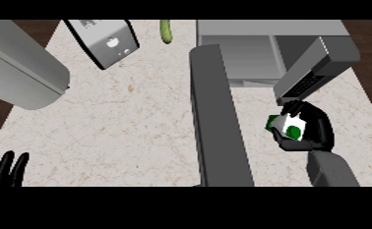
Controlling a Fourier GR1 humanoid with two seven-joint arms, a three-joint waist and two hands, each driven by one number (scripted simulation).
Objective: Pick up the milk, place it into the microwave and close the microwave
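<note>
Before open microwave (251, 56) — right robot hand (314, 129) grasping milk (287, 126) (long axis tilted, up-left); left robot hand (13, 168) released.

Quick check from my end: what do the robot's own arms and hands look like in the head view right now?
The right hand is glossy black with thick rounded fingers, on a plain matte grey forearm that is smooth and rounded. Of the left hand, only slim black fingers show at the lower left edge; its forearm is out of view. No cables, markings or sleeves are visible.
</note>
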